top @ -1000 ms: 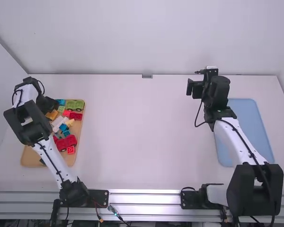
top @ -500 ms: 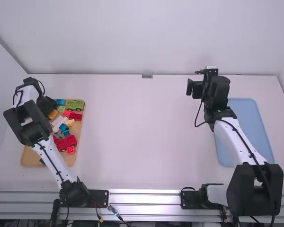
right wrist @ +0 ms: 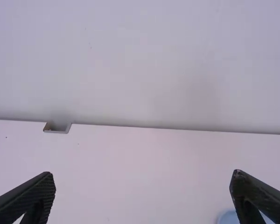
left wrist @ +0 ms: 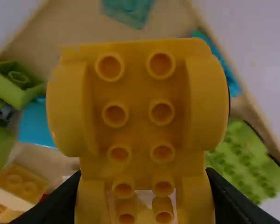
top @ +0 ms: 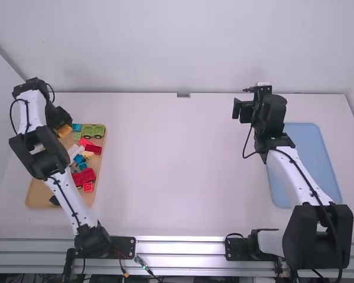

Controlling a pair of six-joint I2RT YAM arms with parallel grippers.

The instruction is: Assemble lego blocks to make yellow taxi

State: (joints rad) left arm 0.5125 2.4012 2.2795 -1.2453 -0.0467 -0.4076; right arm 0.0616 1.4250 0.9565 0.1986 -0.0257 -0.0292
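Above the far-left part of the tan tray [top: 38, 194] is my left gripper [top: 63, 119], with a yellow block [top: 65, 130] in its grasp. Seen in the left wrist view, the gripper [left wrist: 143, 193] is shut on this yellow block [left wrist: 139, 107], which has rounded side parts and rows of hollow studs facing the camera. My right gripper [top: 242, 111] hangs far from the tray, over the right half of the table. In the right wrist view that gripper [right wrist: 143, 186] is open with nothing between its fingers.
The tan tray holds a green wheeled block [top: 94, 131], a red vehicle piece [top: 84, 176], a small blue block [top: 76, 127], white pieces [top: 75, 152] and several others. A blue tray [top: 310, 159] lies at the right, beside the right arm.
The left arm has extended farther from its base, and its wrist sits higher up the picture. More of the yellow block shows beside the gripper, slightly farther away. The right arm has stayed still.
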